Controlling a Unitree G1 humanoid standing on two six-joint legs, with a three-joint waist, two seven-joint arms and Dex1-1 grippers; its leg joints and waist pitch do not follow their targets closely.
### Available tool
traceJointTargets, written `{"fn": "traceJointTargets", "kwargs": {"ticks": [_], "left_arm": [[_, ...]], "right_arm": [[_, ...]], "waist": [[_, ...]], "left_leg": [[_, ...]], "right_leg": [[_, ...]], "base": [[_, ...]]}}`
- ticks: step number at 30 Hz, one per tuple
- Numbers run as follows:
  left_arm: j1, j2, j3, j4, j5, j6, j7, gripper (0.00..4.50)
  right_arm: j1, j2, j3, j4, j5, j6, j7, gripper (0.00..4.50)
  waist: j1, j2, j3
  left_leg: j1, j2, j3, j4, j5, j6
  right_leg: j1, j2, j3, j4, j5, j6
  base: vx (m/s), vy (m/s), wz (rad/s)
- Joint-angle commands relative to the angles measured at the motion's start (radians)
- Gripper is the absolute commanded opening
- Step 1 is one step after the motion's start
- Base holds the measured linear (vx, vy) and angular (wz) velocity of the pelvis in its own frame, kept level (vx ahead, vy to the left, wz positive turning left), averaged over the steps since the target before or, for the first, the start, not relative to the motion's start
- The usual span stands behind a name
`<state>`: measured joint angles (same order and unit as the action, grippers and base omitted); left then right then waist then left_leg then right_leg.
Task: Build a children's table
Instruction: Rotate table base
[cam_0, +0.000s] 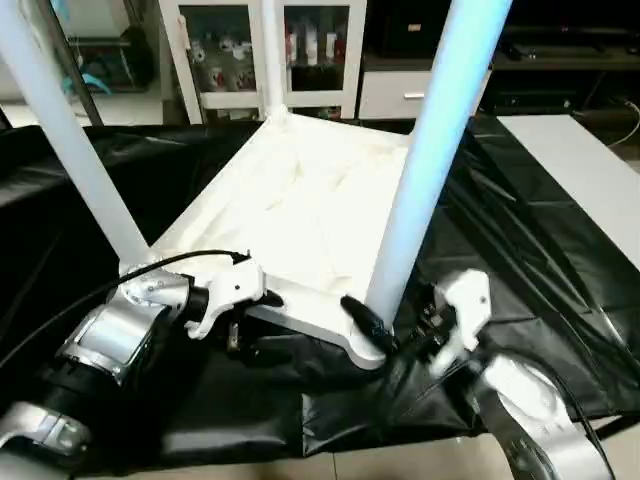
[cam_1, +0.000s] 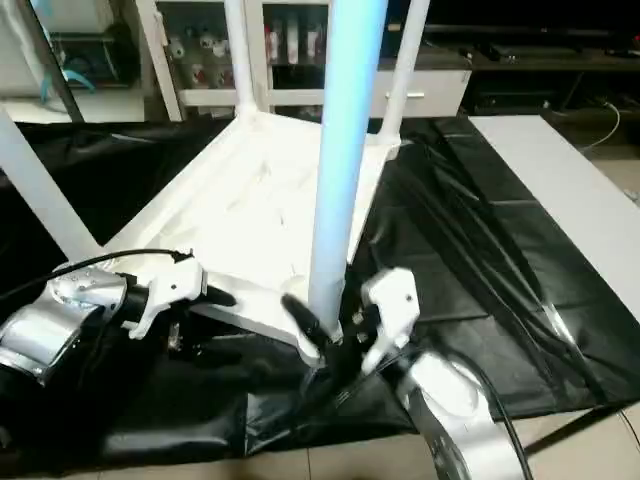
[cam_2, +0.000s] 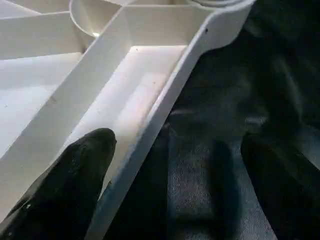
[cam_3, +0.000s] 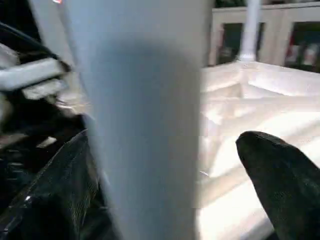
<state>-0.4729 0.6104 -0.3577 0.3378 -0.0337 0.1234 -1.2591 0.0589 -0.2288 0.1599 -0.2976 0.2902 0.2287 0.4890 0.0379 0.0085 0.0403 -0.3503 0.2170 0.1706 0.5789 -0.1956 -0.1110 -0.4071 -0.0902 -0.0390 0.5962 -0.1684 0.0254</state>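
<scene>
Upside down, the light, stiff tabletop is straddled at its near rim by the left gripper's spread fingers; the near-corner leg is bracketed, ungripped, by the open right gripper.

Tabletop smooth white plastic – legs likewise; ground sheet glossy, crinkled black film.

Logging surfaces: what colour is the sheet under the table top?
Black sheet, glossy and creased; clearest in the left eye view.
</scene>
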Motion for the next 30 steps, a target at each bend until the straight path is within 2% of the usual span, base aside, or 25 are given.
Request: {"fn": "traceJointTargets", "kwargs": {"ticks": [1,3,5,6,8,11,12,13,14,15,16,17,18,19,20,21,22,23,24,26,27,28,30], "left_arm": [[0.017,0.034,-0.042,-0.029,0.032,0.021,-0.044,4.50],[0.029,0.052,-0.051,-0.055,0.037,0.032,-0.061,4.50],[0.091,0.112,-0.067,-0.156,0.039,0.087,-0.101,4.50],[0.096,0.116,-0.067,-0.165,0.036,0.095,-0.103,4.50],[0.127,0.132,-0.060,-0.205,0.021,0.127,-0.102,4.50],[0.183,0.155,-0.041,-0.269,-0.003,0.181,-0.086,4.50],[0.199,0.161,-0.035,-0.287,-0.008,0.195,-0.079,4.50],[0.212,0.167,-0.032,-0.306,-0.014,0.211,-0.075,4.50],[0.217,0.170,-0.031,-0.317,-0.018,0.221,-0.073,4.50],[0.223,0.170,-0.026,-0.328,-0.021,0.230,-0.063,4.50],[0.228,0.171,-0.021,-0.339,-0.023,0.239,-0.052,4.50],[0.231,0.168,-0.013,-0.345,-0.023,0.241,-0.034,4.50],[0.233,0.165,-0.008,-0.349,-0.022,0.242,-0.023,4.50],[0.232,0.153,0.001,-0.341,-0.012,0.225,0.004,4.50],[0.232,0.153,0.001,-0.340,-0.011,0.224,0.006,4.50],[0.227,0.140,0.009,-0.330,-0.003,0.212,0.031,4.50],[0.222,0.124,0.017,-0.316,0.006,0.189,0.057,4.50],[0.206,0.097,0.030,-0.282,0.033,0.139,0.120,4.50],[0.206,0.097,0.030,-0.282,0.033,0.139,0.120,4.50],[0.157,0.012,0.066,-0.212,0.069,0.057,0.275,4.50],[0.152,-0.014,0.077,-0.207,0.050,0.056,0.287,4.50],[0.148,-0.041,0.087,-0.204,0.029,0.058,0.294,4.50],[0.144,-0.075,0.087,-0.213,0.012,0.056,0.309,4.50]], "right_arm": [[-0.047,-0.003,-0.017,0.041,-0.024,-0.006,-0.020,4.47],[-0.068,-0.005,-0.031,0.063,-0.028,-0.009,-0.028,4.47],[-0.122,-0.023,-0.079,0.137,-0.026,-0.027,-0.032,4.47],[-0.127,-0.025,-0.082,0.144,-0.027,-0.029,-0.031,4.47],[-0.147,-0.039,-0.106,0.185,-0.027,-0.045,-0.027,4.47],[-0.203,-0.068,-0.144,0.287,-0.025,-0.069,-0.013,4.47],[-0.223,-0.077,-0.153,0.322,-0.025,-0.078,-0.006,4.47],[-0.243,-0.084,-0.159,0.355,-0.026,-0.085,-0.001,4.47],[-0.257,-0.088,-0.161,0.375,-0.027,-0.089,0.000,4.47],[-0.282,-0.089,-0.163,0.407,-0.026,-0.092,0.003,4.47],[-0.303,-0.089,-0.162,0.435,-0.024,-0.097,0.007,4.47],[-0.331,-0.086,-0.149,0.473,-0.036,-0.107,0.007,4.47],[-0.350,-0.084,-0.140,0.497,-0.045,-0.115,0.006,4.47],[-0.372,-0.070,-0.129,0.522,-0.048,-0.123,0.004,4.47],[-0.373,-0.070,-0.128,0.524,-0.048,-0.123,0.004,4.47],[-0.393,-0.056,-0.119,0.545,-0.050,-0.128,0.002,4.47],[-0.413,-0.040,-0.105,0.567,-0.060,-0.134,-0.004,4.47],[-0.435,-0.015,-0.086,0.592,-0.074,-0.136,-0.016,4.47],[-0.435,-0.015,-0.086,0.592,-0.074,-0.136,-0.016,4.47],[-0.507,0.069,-0.041,0.697,-0.110,-0.162,-0.050,4.47],[-0.521,0.090,-0.031,0.717,-0.115,-0.168,-0.054,4.47],[-0.533,0.108,-0.022,0.736,-0.120,-0.175,-0.057,4.47],[-0.555,0.136,-0.009,0.773,-0.118,-0.193,-0.055,4.47]], "waist": [[0.002,0.005,-0.054],[-0.002,0.007,-0.054],[-0.006,0.006,-0.055],[-0.015,0.005,-0.051],[-0.021,0.000,-0.053],[-0.032,-0.003,-0.049],[-0.035,-0.009,-0.050],[-0.042,-0.008,-0.049],[-0.040,-0.006,-0.047],[-0.041,-0.019,-0.046],[-0.038,-0.015,-0.047],[-0.032,-0.023,-0.046],[-0.029,-0.019,-0.046],[-0.027,-0.026,-0.045],[-0.025,-0.024,-0.045],[-0.026,-0.032,-0.044],[-0.025,-0.030,-0.044],[-0.025,-0.035,-0.045],[-0.024,-0.033,-0.046],[-0.024,-0.030,-0.049],[-0.020,-0.030,-0.054],[-0.020,-0.030,-0.054],[-0.020,-0.036,-0.052]], "left_leg": [[-0.004,-0.001,0.004,-0.078,-0.256,-0.009],[-0.004,-0.001,0.005,-0.076,-0.243,-0.004],[-0.007,0.001,0.003,-0.077,-0.239,-0.002],[-0.006,-0.001,0.006,-0.075,-0.241,0.003],[-0.008,-0.002,0.006,-0.074,-0.240,0.006],[-0.008,-0.002,0.005,-0.075,-0.270,0.009],[-0.009,-0.001,0.006,-0.074,-0.276,0.010],[-0.008,-0.003,0.003,-0.074,-0.290,0.013],[-0.004,-0.003,0.004,-0.074,-0.298,0.014],[-0.001,-0.002,0.007,-0.071,-0.313,0.018],[-0.001,-0.003,0.006,-0.072,-0.316,0.017],[0.002,-0.002,0.008,-0.071,-0.327,0.015],[0.000,-0.001,0.005,-0.073,-0.327,0.007],[0.001,-0.002,0.006,-0.072,-0.333,0.005],[0.000,-0.002,0.005,-0.071,-0.337,0.003],[-0.002,-0.003,0.005,-0.071,-0.348,0.000],[-0.002,-0.003,0.004,-0.071,-0.349,-0.002],[-0.001,-0.004,0.005,-0.070,-0.345,-0.001],[-0.003,-0.006,0.004,-0.070,-0.341,-0.006],[-0.002,-0.005,0.006,-0.068,-0.335,-0.013],[-0.002,-0.004,0.003,-0.068,-0.323,-0.022],[-0.001,-0.004,0.006,-0.067,-0.323,-0.020],[-0.011,-0.003,0.001,-0.073,-0.329,-0.022]], "right_leg": [[0.045,-0.026,0.027,-0.060,-0.241,-0.175],[0.045,-0.025,0.027,-0.057,-0.210,-0.189],[0.051,-0.028,0.026,-0.052,-0.193,-0.203],[0.047,-0.024,0.026,-0.056,-0.199,-0.210],[0.050,-0.025,0.026,-0.055,-0.207,-0.213],[0.048,-0.025,0.026,-0.061,-0.278,-0.208],[0.047,-0.027,0.025,-0.061,-0.292,-0.207],[0.045,-0.026,0.023,-0.065,-0.339,-0.197],[0.041,-0.024,0.024,-0.070,-0.350,-0.194],[0.034,-0.021,0.024,-0.072,-0.365,-0.190],[0.035,-0.022,0.023,-0.069,-0.375,-0.189],[0.029,-0.021,0.024,-0.074,-0.398,-0.182],[0.031,-0.022,0.023,-0.071,-0.406,-0.179],[0.028,-0.020,0.023,-0.073,-0.414,-0.171],[0.028,-0.021,0.023,-0.070,-0.418,-0.170],[0.027,-0.021,0.023,-0.072,-0.435,-0.163],[0.027,-0.022,0.024,-0.072,-0.442,-0.159],[0.024,-0.021,0.024,-0.073,-0.446,-0.153],[0.024,-0.021,0.024,-0.073,-0.452,-0.147],[0.018,-0.020,0.025,-0.070,-0.424,-0.153],[0.026,-0.024,0.024,-0.067,-0.392,-0.162],[0.021,-0.023,0.025,-0.067,-0.373,-0.170],[0.030,-0.023,0.021,-0.063,-0.379,-0.165]], "base": [[0.000,0.000,0.00],[0.000,0.000,0.00],[0.000,0.000,0.00],[0.000,0.000,0.00],[0.000,0.000,0.00],[0.000,0.000,0.00],[0.000,0.000,0.00],[0.000,0.000,0.00],[0.000,0.000,0.00],[0.000,0.000,0.00],[0.000,0.000,0.00],[0.000,0.000,0.00],[0.000,0.000,0.00],[0.000,0.000,0.00],[0.000,0.000,0.00],[0.000,0.000,0.00],[0.000,0.000,0.00],[0.000,0.000,0.00],[0.000,0.000,0.00],[0.000,0.000,0.00],[0.000,0.000,0.00],[0.000,0.000,0.00],[0.000,0.000,0.00]]}}
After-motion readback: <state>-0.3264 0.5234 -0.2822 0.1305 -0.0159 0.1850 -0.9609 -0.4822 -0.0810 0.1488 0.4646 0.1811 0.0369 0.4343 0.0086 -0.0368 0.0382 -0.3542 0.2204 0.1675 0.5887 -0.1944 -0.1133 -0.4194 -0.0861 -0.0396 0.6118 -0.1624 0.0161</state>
